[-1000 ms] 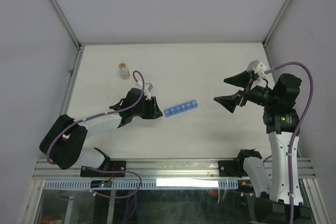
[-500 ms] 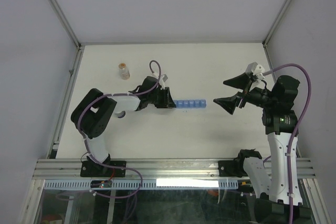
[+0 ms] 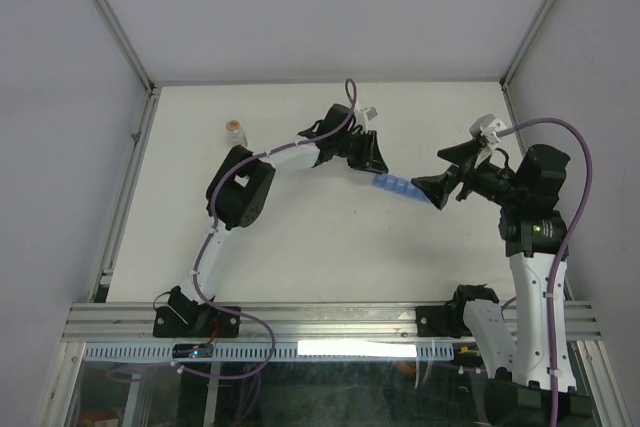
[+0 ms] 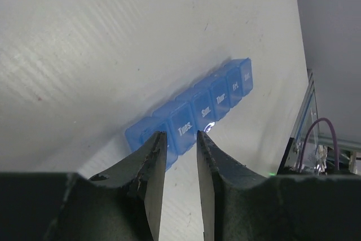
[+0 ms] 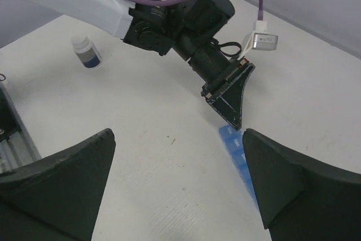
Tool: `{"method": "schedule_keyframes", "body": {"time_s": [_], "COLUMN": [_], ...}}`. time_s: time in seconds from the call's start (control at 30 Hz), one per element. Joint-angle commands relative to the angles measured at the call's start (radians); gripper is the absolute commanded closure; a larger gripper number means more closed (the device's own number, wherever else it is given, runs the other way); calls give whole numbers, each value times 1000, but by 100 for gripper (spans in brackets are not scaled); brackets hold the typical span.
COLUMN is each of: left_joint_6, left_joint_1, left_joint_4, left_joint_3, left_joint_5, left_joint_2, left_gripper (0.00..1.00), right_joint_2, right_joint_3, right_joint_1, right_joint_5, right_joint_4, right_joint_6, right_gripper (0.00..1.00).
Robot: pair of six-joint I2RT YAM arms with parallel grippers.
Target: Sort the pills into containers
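white table (image 3: 320, 257), grey walls (image 3: 330, 7), blue containers (image 3: 398, 186)

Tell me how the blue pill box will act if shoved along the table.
The pill box looks like thin hollow plastic, so probably light and stiff. Lying flat as a long narrow strip on the smooth table, it should slide rather than tip, likely swivelling if pushed off-centre. Its day-marked lids might pop open under a hard squeeze.

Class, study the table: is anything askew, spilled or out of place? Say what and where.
The blue pill box lies slanted mid-table between the left gripper and the right gripper, not square to the table edges. Nothing looks spilled; the small bottle stands upright.
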Motion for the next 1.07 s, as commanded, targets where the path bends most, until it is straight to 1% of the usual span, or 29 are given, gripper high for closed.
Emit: {"method": "schedule_keyframes", "body": {"time_s": [0.0,0.1,0.17,0.2,0.23,0.27,0.3,0.33,0.37,0.47,0.53,0.63,0.8,1.03], "left_joint_6": [20,104,172,203,237,269,297,317,332,341,331,320,282,258], "left_joint_1": [-11,-11,-10,-9,-9,-8,-4,3,10,22,24,25,25,25], "left_joint_4": [-81,-78,-39,-13,15,46,71,95,119,143,134,75,-52,-120], "left_joint_3": [139,80,-21,-87,-157,-222,-294,-356,-421,-574,-642,-688,-697,-712], "left_joint_5": [89,47,-4,-41,-95,-129,-163,-191,-216,-333,-395,-412,-386,-404], "left_joint_2": [-25,-169,-331,-420,-520,-613,-715,-813,-912,-1186,-1355,-1505,-1607,-1667], "left_gripper": [69,58,50,45,38,28,17,4,1,1,1,1,1,1], "right_joint_2": [-19,-42,-59,-66,-68,-65,-63,-63,-60,-54,-52,-46,-43,-43], "right_joint_3": [44,84,124,156,188,220,247,269,290,353,381,411,424,399], "right_joint_1": [-4,-3,-4,-3,-4,-4,-3,-3,-2,-3,-4,-2,-4,-3], "right_joint_5": [194,329,413,419,424,425,425,430,440,448,465,468,430,375], "right_joint_4": [0,-1,-3,-11,-25,-42,-50,-51,-54,-77,-85,-90,-84,-49], "right_joint_6": [45,87,115,116,115,122,147,180,211,269,299,293,286,293], "right_gripper": [1,1,1,1,1,1,1,1,1,1,1,1,1,1]}}
